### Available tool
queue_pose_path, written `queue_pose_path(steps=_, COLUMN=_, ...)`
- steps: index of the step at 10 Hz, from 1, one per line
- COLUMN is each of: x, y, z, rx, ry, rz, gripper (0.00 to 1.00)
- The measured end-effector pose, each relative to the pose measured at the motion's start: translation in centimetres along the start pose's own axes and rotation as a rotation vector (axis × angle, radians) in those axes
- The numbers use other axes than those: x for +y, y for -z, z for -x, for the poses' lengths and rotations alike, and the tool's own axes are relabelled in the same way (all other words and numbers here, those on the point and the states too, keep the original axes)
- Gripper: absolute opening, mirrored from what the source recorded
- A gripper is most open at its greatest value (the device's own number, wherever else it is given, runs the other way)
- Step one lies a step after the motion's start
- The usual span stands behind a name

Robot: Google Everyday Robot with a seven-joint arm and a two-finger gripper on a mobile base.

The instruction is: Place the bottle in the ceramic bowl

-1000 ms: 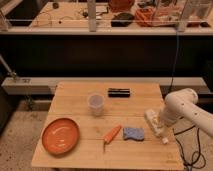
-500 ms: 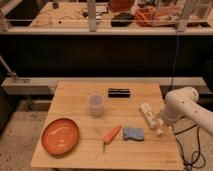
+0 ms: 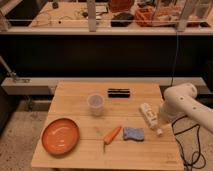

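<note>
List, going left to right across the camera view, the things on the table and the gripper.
ceramic bowl → plastic cup → carrot → blue sponge → bottle → gripper, at the table's right edge by the bottle.

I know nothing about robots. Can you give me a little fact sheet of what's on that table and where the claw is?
table: light wood
ceramic bowl: orange, front left, no bottle in it
bottle: whitish, near the right edge
claw: right edge, close against the bottle
cup: translucent, upright, mid table
carrot: front middle
sponge: blue, right of the carrot
black bar: back, behind the cup
</note>
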Motion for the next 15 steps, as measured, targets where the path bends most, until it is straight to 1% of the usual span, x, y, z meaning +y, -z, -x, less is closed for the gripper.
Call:
queue_pose_path(steps=1, x=-0.5, y=-0.4, z=0.4, rx=0.002, ry=0.013, rz=-0.001, gripper=0.46)
queue_pose_path(steps=2, x=-0.7, y=-0.3, z=0.3, rx=0.004, ry=0.022, rz=-0.003, gripper=0.52)
queue_pose_path(steps=3, x=-0.7, y=0.2, z=0.0, rx=0.009, ry=0.027, rz=0.001, gripper=0.53)
queue_pose_path(steps=4, x=-0.8, y=0.8, z=-0.6, rx=0.009, ry=0.028, rz=0.001, gripper=0.48)
queue_pose_path(steps=5, x=-0.8, y=1.0, z=-0.8, rx=0.01, ry=0.038, rz=0.004, gripper=0.39)
queue_pose_path(steps=6, x=-0.9, y=0.8, z=-0.7, rx=0.011, ry=0.045, rz=0.007, gripper=0.29)
queue_pose_path(steps=7, x=-1.4, y=0.6, z=-0.2, rx=0.014, ry=0.055, rz=0.005, gripper=0.22)
queue_pose_path(steps=8, x=-2.0, y=0.5, z=0.3, rx=0.016, ry=0.066, rz=0.004, gripper=0.21)
queue_pose_path(steps=9, x=-2.1, y=0.7, z=0.3, rx=0.022, ry=0.083, rz=0.006, gripper=0.25)
queue_pose_path(steps=11, x=-2.0, y=1.1, z=-0.1, rx=0.023, ry=0.099, rz=0.016, gripper=0.26)
queue_pose_path(steps=14, x=-2.1, y=1.3, z=-0.2, rx=0.023, ry=0.112, rz=0.018, gripper=0.26)
queue_pose_path(steps=15, x=-2.4, y=1.4, z=-0.1, rx=0.025, ry=0.123, rz=0.017, gripper=0.28)
